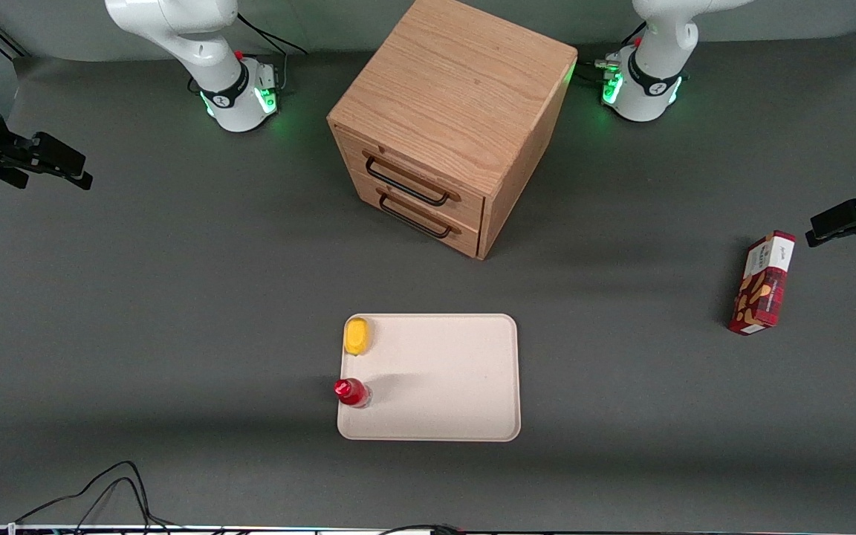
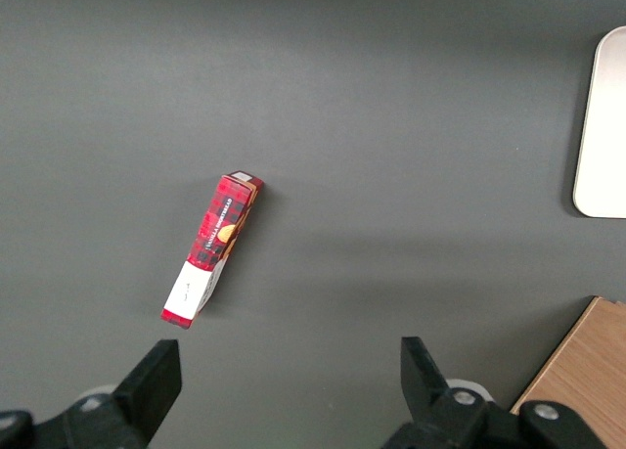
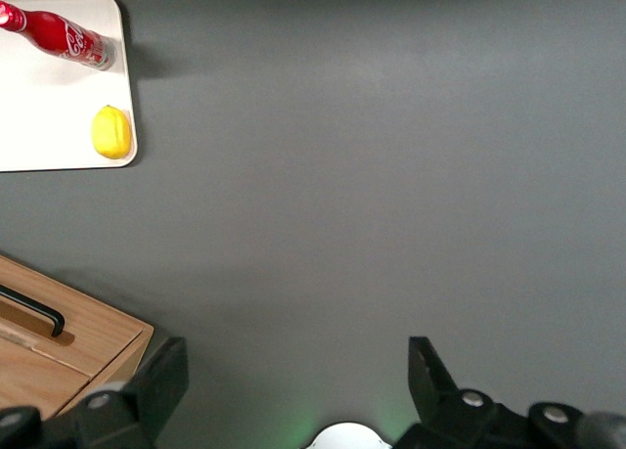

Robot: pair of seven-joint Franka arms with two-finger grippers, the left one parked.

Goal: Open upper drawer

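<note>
my gripper (image 1: 64,167): spread wide, empty, left edge of the front frame, well apart from cabinet (image 1: 458,96) | upper drawer (image 1: 409,177): shut, upper centre | risk: lower handle (image 1: 414,217) sits just below; I could hook that instead, or drag the whole cabinet

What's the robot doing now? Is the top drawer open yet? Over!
Gripper open, hanging at the working arm's end of the table, holding nothing. Upper drawer shut, handle untouched. Nothing in front of the drawer; tray sits nearer the camera. Over.
</note>
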